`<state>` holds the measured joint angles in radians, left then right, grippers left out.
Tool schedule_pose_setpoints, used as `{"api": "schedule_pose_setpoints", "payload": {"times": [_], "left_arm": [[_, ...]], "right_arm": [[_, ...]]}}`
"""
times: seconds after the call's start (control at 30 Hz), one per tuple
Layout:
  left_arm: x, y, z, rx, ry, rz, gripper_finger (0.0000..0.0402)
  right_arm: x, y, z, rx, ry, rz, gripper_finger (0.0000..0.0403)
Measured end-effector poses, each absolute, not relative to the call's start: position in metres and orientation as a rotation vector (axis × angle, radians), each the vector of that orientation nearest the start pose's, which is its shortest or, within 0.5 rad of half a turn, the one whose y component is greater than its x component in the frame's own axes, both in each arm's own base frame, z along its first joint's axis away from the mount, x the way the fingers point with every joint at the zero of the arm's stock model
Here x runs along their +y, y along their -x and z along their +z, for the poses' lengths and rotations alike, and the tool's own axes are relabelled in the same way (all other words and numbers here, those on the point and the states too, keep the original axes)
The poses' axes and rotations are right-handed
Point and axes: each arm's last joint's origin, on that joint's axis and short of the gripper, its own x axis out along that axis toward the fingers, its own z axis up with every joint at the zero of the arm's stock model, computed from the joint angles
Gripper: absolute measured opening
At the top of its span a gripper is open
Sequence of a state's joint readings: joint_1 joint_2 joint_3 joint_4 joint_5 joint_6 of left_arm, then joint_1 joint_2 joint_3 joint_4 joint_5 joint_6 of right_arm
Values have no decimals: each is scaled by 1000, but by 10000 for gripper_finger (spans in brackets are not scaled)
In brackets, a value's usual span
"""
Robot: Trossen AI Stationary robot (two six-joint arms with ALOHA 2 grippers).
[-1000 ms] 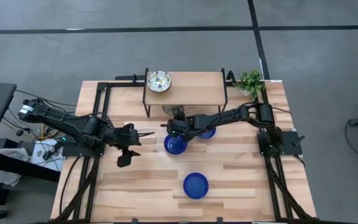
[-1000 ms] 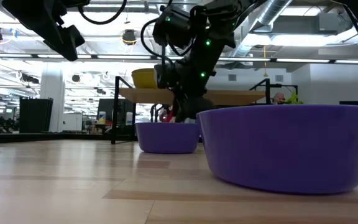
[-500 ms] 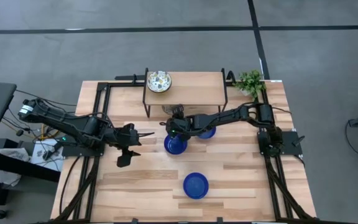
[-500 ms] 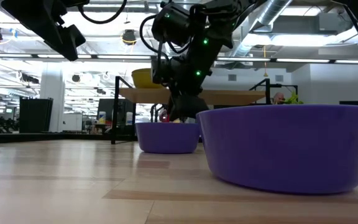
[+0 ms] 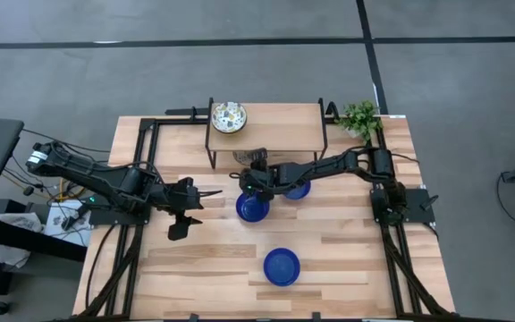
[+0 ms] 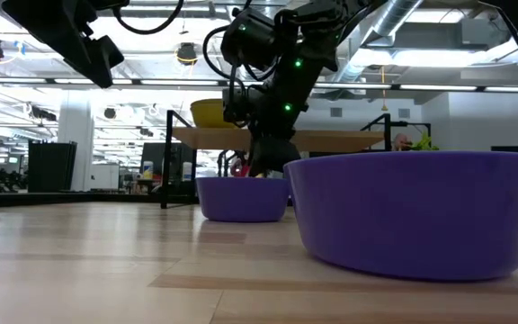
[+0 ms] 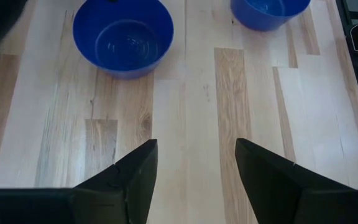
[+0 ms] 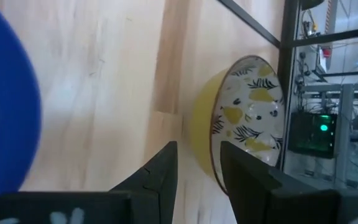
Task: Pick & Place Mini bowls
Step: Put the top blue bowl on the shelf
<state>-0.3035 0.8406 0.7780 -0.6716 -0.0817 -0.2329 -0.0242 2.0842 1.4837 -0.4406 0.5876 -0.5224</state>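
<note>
Three cobalt blue mini bowls stand upright on the table (image 5: pixel 252 208) (image 5: pixel 299 190) (image 5: pixel 282 266). A patterned bowl (image 5: pixel 229 117), white with yellow marks inside, sits on the raised wooden shelf (image 5: pixel 275 130). My right gripper (image 8: pixel 197 149) reaches in from the right to the shelf's near edge (image 5: pixel 256 170), part open near a second patterned bowl (image 8: pixel 241 118), yellow outside. My left gripper (image 7: pixel 197 146) is open and hovers over bare wood left of the blue bowls (image 5: pixel 195 207). My right gripper is not holding the patterned bowl. The bowl is upright. I cannot tell what it rests on.
The shelf stands on black legs at the table's far side. A small green potted plant (image 5: pixel 360 116) is at the far right corner. Black frame rails run along the left and right edges. Bare wood lies near and left of the blue bowls.
My right gripper has shifted a little. The left arm and the blue bowls have kept still.
</note>
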Motion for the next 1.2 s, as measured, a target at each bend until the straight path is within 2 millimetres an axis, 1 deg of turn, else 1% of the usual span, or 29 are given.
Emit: {"api": "schedule_pose_setpoints", "payload": {"times": [0.07, 0.17, 0.27, 0.43, 0.57, 0.7, 0.8, 0.87, 0.93, 1.07, 1.13, 1.2], "left_arm": [[-47, -157, 280, 741, 81, -126, 214], [-47, -157, 280, 737, 82, -127, 214], [-47, -158, 281, 734, 76, -130, 214], [-47, -158, 281, 719, 54, -127, 214], [-46, -159, 282, 704, 23, -105, 214], [-45, -159, 282, 695, 13, -83, 214], [-45, -160, 283, 686, 14, -79, 214], [-46, -162, 283, 678, 16, -80, 214], [-47, -167, 282, 679, 16, -79, 214], [-53, -183, 275, 680, 11, -78, 214], [-57, -193, 270, 681, 3, -71, 214], [-62, -202, 264, 686, -20, -68, 214]], "right_arm": [[-26, -431, 166, 1154, 771, -306, 113], [-17, -431, 167, 1153, 815, -342, 113], [-3, -431, 169, 1150, 890, -406, 113], [21, -428, 174, 1130, 1025, -587, 113], [45, -424, 177, 1096, 1106, -658, 113], [66, -418, 184, 1029, 1115, -754, 113], [79, -408, 201, 931, 1012, -813, 113], [86, -399, 215, 846, 902, -862, 109], [92, -387, 233, 757, 763, -895, 99], [103, -358, 272, 558, 436, -942, 64], [108, -341, 289, 508, 305, -920, 40], [113, -326, 303, 488, 212, -882, 13]]}}
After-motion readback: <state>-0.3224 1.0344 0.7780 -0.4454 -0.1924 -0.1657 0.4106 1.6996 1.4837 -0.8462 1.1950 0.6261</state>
